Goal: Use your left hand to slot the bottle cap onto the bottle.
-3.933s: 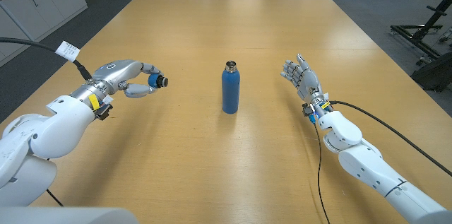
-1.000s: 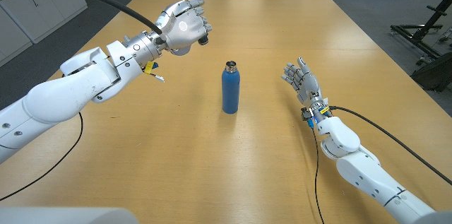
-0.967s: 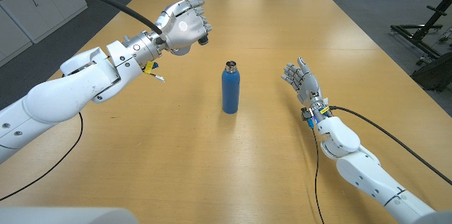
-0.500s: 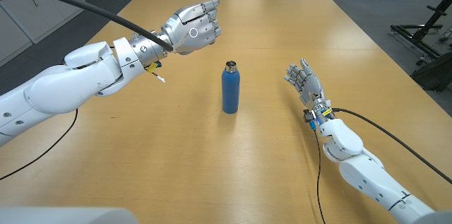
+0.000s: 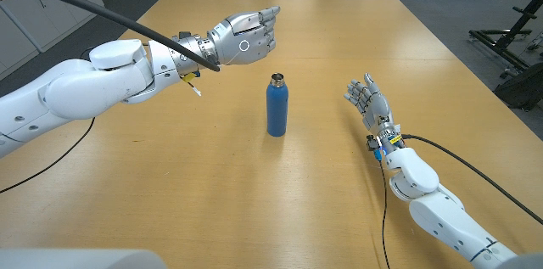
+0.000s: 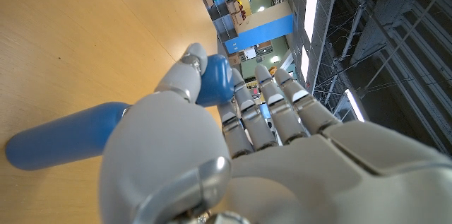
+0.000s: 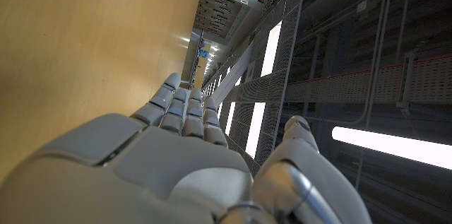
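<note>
Item: blue metal bottle [image 5: 277, 109], upright near the middle of the wooden worktop [image 5: 212, 184], neck uncapped and mouth facing up, standing free of both arms, presumably so the cap can come down on it from above. Item: blue bottle cap [image 6: 214, 81], pinched between thumb and fingers of the left robot hand [image 5: 244, 39], which is raised above the worktop, beyond and to the left of the bottle's mouth, not yet over it; holding the cap at the fingertips likely leaves its underside free for seating. Item: right robot hand [image 5: 367, 102], holding nothing, fingers apart and pointing away from the robot, well to the right of the bottle, apparently kept clear of the work. Markings: no brand, label or legible writing on bottle or cap.
</note>
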Robot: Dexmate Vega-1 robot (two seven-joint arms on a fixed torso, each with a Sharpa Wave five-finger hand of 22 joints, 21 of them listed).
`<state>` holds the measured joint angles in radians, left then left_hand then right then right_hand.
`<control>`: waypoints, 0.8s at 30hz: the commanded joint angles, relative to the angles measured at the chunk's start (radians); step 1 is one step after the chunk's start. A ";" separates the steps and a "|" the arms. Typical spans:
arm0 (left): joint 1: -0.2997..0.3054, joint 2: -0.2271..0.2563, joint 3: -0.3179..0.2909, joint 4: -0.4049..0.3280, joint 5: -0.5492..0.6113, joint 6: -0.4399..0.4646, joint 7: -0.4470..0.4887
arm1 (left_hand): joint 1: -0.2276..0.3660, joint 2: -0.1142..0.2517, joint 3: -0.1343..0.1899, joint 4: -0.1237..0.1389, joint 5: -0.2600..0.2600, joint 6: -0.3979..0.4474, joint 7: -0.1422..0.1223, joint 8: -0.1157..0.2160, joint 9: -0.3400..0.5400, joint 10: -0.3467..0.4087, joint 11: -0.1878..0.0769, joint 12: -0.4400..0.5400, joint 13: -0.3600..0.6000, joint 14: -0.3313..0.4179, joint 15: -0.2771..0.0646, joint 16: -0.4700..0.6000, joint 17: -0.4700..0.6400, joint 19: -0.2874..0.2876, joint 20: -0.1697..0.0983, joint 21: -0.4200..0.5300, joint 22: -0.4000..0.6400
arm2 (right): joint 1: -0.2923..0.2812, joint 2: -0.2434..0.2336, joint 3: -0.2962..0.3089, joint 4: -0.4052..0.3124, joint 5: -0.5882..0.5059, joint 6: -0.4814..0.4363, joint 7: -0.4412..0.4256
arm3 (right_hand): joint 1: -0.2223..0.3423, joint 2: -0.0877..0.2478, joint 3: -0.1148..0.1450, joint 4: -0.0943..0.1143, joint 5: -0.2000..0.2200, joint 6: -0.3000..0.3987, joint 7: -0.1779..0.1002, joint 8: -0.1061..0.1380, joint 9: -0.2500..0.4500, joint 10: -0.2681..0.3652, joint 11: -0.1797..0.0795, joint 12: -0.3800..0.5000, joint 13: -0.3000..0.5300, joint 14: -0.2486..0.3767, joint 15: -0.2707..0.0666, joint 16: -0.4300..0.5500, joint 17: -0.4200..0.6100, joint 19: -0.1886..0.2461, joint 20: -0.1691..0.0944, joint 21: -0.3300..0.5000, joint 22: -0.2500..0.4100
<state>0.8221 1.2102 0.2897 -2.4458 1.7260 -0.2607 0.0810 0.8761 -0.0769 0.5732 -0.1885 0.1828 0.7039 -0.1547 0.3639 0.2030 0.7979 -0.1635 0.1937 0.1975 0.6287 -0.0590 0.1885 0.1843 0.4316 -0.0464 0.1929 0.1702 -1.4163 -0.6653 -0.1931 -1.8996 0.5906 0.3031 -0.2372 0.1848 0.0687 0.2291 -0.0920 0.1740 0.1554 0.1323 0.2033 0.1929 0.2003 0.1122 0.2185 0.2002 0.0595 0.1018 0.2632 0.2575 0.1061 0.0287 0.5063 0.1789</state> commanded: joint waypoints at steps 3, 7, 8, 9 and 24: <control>-0.238 -0.117 0.187 0.049 -0.025 -0.185 -0.111 | 0.008 0.031 0.020 0.020 -0.004 0.046 -0.055 0.004 0.006 0.046 -0.057 0.004 0.002 -0.003 -0.170 -0.004 0.001 0.017 -0.065 0.002 0.001 | -0.001 0.006 -0.009 0.000 -0.011 0.001 0.005 | 0.004 0.010 0.000 0.000 0.006 0.012 0.003 -0.001 0.004 0.005 -0.001 0.004 0.002 0.009 0.001 -0.002 0.003 0.013 -0.002 -0.002 0.005; -0.267 -0.146 0.206 0.065 -0.074 -0.207 -0.168 | 0.003 0.018 0.017 0.018 -0.006 0.036 -0.055 0.002 0.007 0.033 -0.058 0.000 0.001 -0.010 -0.168 -0.006 0.001 0.016 -0.056 0.000 0.001 | 0.000 0.008 -0.008 -0.001 -0.015 0.000 0.001 | 0.004 0.010 0.000 -0.001 0.006 0.012 0.004 -0.002 0.004 0.005 -0.001 0.005 0.002 0.008 0.001 -0.003 0.003 0.014 -0.002 -0.004 0.005; -0.273 -0.152 0.209 0.068 -0.087 -0.212 -0.180 | 0.002 0.017 0.016 0.018 -0.006 0.034 -0.055 0.001 0.008 0.030 -0.058 -0.001 0.001 -0.011 -0.167 -0.006 0.001 0.016 -0.055 0.000 0.001 | 0.000 0.008 -0.008 -0.001 -0.017 0.001 0.000 | 0.004 0.010 0.000 -0.001 0.006 0.012 0.004 -0.001 0.004 0.005 -0.001 0.004 0.002 0.008 0.002 -0.003 0.003 0.014 -0.002 -0.004 0.005; -0.279 -0.156 0.212 0.071 -0.098 -0.218 -0.188 | 0.002 0.015 0.016 0.018 -0.006 0.032 -0.055 0.001 0.008 0.028 -0.058 -0.001 0.001 -0.013 -0.167 -0.007 0.001 0.015 -0.053 -0.001 0.001 | 0.000 0.009 -0.008 0.001 -0.017 0.002 -0.001 | 0.004 0.010 0.000 -0.001 0.006 0.012 0.003 -0.001 0.004 0.005 -0.001 0.005 0.002 0.008 0.001 -0.003 0.003 0.014 -0.002 -0.004 0.005; -0.315 -0.176 0.263 0.108 -0.114 -0.249 -0.172 | -0.006 0.005 0.012 0.019 -0.008 0.021 -0.056 -0.002 0.009 0.019 -0.059 -0.003 0.001 -0.020 -0.166 -0.006 0.001 0.010 -0.057 -0.003 0.001 | -0.002 0.032 -0.012 0.025 -0.014 0.023 -0.005 | 0.004 0.011 -0.001 -0.001 0.006 0.013 0.004 -0.001 0.004 0.006 0.000 0.005 0.002 0.008 0.000 -0.003 0.003 0.015 -0.002 -0.008 0.005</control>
<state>0.5369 1.0553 0.5114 -2.3628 1.6273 -0.4783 -0.0885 0.8761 -0.0769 0.5689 -0.1843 0.1750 0.6935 -0.1761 0.3635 0.2076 0.7869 -0.1847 0.1894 0.1930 0.6105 -0.0589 0.1847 0.1842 0.4407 -0.0448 0.1929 0.1700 -1.4174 -0.6441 -0.2022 -1.8858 0.5780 0.3152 -0.2366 0.1889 0.0727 0.2292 -0.0920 0.1740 0.1572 0.1304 0.2033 0.1929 0.2002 0.1122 0.2185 0.2003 0.0632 0.0981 0.2632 0.2575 0.1115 0.0233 0.4991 0.1789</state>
